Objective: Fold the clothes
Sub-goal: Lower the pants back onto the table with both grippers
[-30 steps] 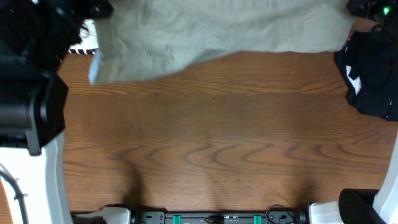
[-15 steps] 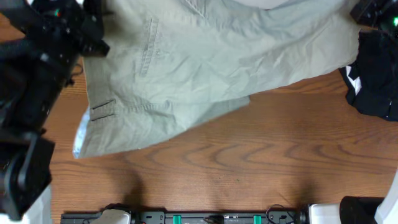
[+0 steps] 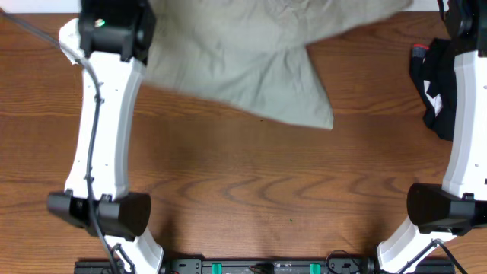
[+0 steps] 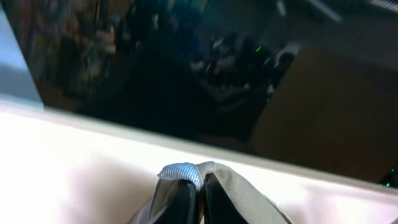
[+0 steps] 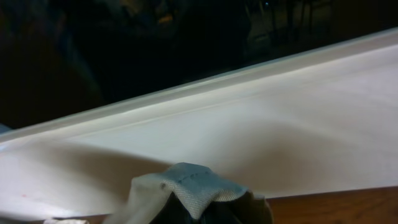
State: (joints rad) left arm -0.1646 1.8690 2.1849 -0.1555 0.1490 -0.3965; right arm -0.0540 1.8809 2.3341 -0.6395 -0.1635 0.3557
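Observation:
The khaki-grey garment [image 3: 251,53] hangs stretched across the far half of the table, one flap reaching down to mid-table. My left gripper [image 4: 198,190] is shut on a folded edge of it with a blue-striped lining [image 4: 181,172]; its arm [image 3: 103,114] reaches to the far left. My right gripper [image 5: 205,208] is shut on another corner of the garment [image 5: 193,183]; its arm [image 3: 466,114] runs along the right edge. In the overhead view both grippers' fingers are out of view at the top edge.
A black garment [image 3: 434,84] with white marks lies crumpled at the right, beside the right arm. The wooden table [image 3: 259,190] is bare in the near half. A pale wall or ledge [image 5: 280,118] crosses both wrist views.
Both arms have swung away toward the far edge, pulling the khaki garment up and back. Its lower left part has left the table; only one flap still hangs toward the middle.

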